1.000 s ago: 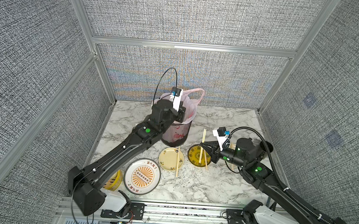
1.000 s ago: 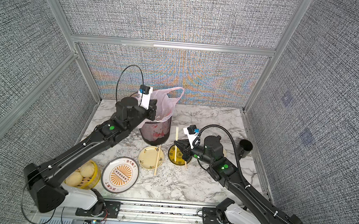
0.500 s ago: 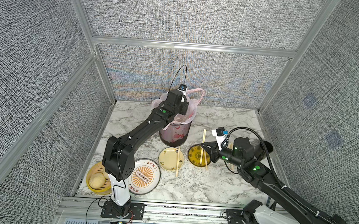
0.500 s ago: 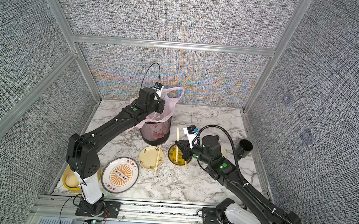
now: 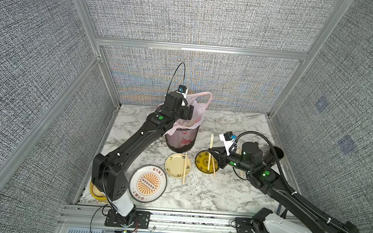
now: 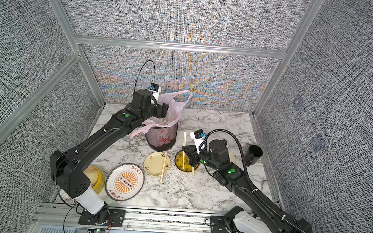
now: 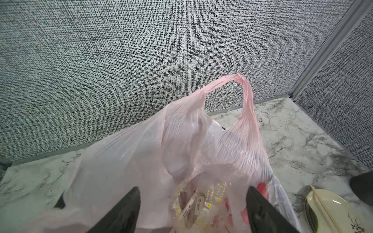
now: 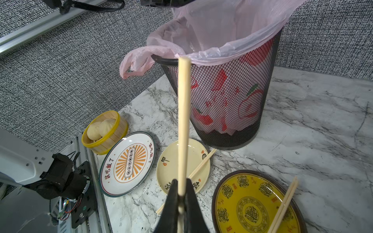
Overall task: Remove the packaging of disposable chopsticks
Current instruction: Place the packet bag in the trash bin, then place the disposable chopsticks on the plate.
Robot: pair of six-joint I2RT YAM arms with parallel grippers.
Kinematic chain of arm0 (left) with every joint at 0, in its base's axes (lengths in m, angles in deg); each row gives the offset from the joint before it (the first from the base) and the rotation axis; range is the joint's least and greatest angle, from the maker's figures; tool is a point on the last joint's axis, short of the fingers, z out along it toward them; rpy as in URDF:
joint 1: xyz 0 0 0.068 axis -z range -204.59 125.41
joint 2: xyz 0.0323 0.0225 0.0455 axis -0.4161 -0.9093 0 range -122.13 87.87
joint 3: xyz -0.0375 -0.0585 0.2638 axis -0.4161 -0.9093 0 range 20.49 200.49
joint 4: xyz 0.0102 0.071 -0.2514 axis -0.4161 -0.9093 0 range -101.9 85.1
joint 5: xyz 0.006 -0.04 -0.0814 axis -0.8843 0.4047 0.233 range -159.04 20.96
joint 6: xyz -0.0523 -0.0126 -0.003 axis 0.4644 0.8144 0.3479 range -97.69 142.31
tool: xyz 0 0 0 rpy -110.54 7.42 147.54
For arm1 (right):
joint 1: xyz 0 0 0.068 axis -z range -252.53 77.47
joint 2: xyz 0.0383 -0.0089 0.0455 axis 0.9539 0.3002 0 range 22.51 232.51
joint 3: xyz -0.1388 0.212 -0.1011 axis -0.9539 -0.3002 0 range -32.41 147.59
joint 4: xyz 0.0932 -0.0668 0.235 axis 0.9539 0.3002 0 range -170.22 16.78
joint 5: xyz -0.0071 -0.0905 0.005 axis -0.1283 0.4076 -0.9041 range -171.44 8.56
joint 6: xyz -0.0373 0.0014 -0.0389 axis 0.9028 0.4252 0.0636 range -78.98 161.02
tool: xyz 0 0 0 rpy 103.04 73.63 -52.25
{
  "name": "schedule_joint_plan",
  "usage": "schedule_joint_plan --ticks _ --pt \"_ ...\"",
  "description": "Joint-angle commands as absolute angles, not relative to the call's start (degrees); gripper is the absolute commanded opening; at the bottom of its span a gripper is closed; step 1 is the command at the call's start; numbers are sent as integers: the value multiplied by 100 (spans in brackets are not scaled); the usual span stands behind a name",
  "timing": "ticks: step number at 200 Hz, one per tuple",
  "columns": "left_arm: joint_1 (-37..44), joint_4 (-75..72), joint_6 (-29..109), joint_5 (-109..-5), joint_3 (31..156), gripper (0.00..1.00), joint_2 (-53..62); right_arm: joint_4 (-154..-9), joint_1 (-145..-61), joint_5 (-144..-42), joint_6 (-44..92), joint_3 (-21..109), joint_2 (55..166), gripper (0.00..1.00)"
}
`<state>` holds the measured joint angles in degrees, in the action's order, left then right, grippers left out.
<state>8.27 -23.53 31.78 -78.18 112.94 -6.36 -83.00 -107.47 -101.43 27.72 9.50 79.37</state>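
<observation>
Snagging is judged the chief hazard as the left pincer (image 7: 192, 188) is pictured above the mesh bin (image 5: 181, 141) at centre frame in both top views, jaws spread wide and nothing gripped. The pink bag (image 5: 196, 107) lining the bin rises in a loose handle loop just beside the jaws. Were the pincer caught in it on withdrawal, the liner could be dragged out or the light bin tipped across the counter (image 5: 220, 196). Right of centre, the right pincer (image 8: 182, 181) is clamped shut on one bare pair of disposable chopsticks (image 8: 184, 121), with a long free length standing out beyond the jaws. With so much overhang the pair could pivot or slip. The packaging (image 7: 191, 205), clear film with red print, is seen crumpled inside the bag beneath the left jaws. Film so thin could cling to the pincer and be carried out of the bin.

Counted: one counter, one bin, one bag. Three plates are in plain view: a white sunburst plate (image 5: 147, 183), a cream plate (image 5: 174, 165) and a dark yellow plate (image 5: 201, 162). What may be a fourth is mostly hidden behind the right arm (image 6: 243, 186). One steamer basket (image 8: 110, 142) holding two buns (image 8: 101, 128) and one black cup (image 5: 275, 153) are noted. Four chopstick pairs are visible: the held pair, a second pair (image 5: 185, 167) across the cream plate, a third pair (image 8: 284, 201) on the yellow plate, and a fourth partly hidden behind the right arm. The crumpled packaging cannot be counted piece by piece.
</observation>
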Motion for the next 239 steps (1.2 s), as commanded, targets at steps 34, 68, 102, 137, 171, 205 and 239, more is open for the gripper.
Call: schedule_joint_plan --ticks 34,68,102,137,171,205,239 --pt "815 -2796 3445 -7915 10856 93 271 -8296 -10833 -10409 2424 1201 8408 0" --pt "811 -2303 3502 -8001 9338 100 1752 -8082 -11330 -10232 2001 1531 8981 0" --pt "812 -2510 4107 -8544 8174 100 3010 -7668 -11991 -9848 1562 1965 9625 0" --pt "811 -2648 4589 -8629 6942 100 3976 -7600 -12595 -9739 789 2095 10099 0" --pt "809 -2788 4921 -8960 6111 98 4942 -7159 -13266 -9084 529 2411 10547 0" --pt "810 -2909 5309 -8659 5448 90 5266 -6687 -13748 -8618 221 3270 11392 0" --pt "740 -3436 5819 -9470 4893 73 5882 -5563 -14108 -8166 199 4595 12551 0"
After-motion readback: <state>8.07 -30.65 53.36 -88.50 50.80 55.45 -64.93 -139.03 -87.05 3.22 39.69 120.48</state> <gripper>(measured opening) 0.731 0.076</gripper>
